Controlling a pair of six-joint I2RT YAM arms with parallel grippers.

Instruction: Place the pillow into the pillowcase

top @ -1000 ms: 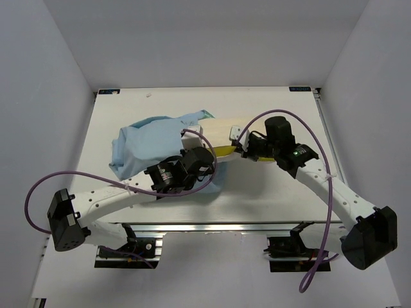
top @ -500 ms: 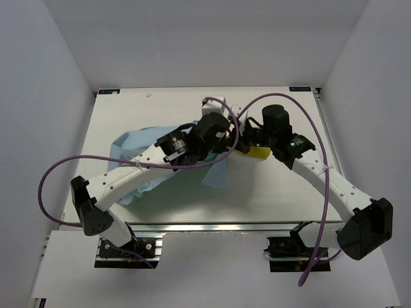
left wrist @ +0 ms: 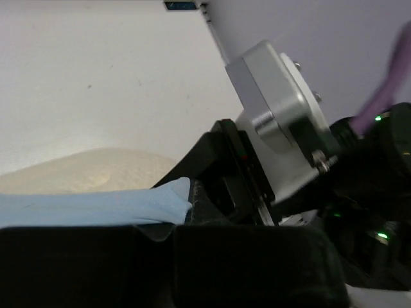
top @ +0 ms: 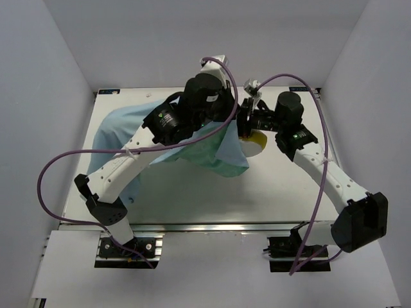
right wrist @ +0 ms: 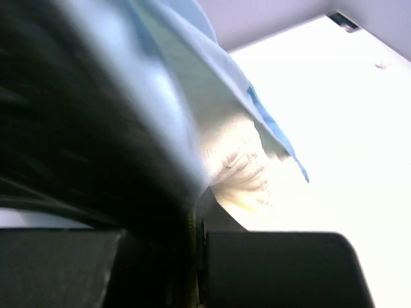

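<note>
From above, the left gripper (top: 232, 114) sat toward 12 o'clock on the table (top: 192, 192), pressed together on the pillowcase (top: 212, 151). The cloth hung from it and under the left arm, with the shiny mint-green face toward 6 o'clock and the light blue face trailing out toward 9 o'clock. Just at its 3 o'clock side was the right gripper (top: 249, 123), nipped onto the pillow (top: 258, 140), of which only a cream and yellow patch showed beside the green cloth.

In the left wrist view, the left gripper (left wrist: 186, 212) pinched a light blue fold of the pillowcase (left wrist: 96, 206). The cream pillow (left wrist: 96, 173) rose behind it at 10 o'clock. A silver camera block (left wrist: 276, 109) on the right arm stood close by at 2 o'clock.

In the right wrist view, the right gripper (right wrist: 199, 244) was dark and blurred. Its jaws were closed at the edge of the dotted cream pillow (right wrist: 237, 167). The pillowcase (right wrist: 212, 83) draped over the pillow from 11 o'clock, and the bright table (right wrist: 347, 128) lay at 3 o'clock.
</note>
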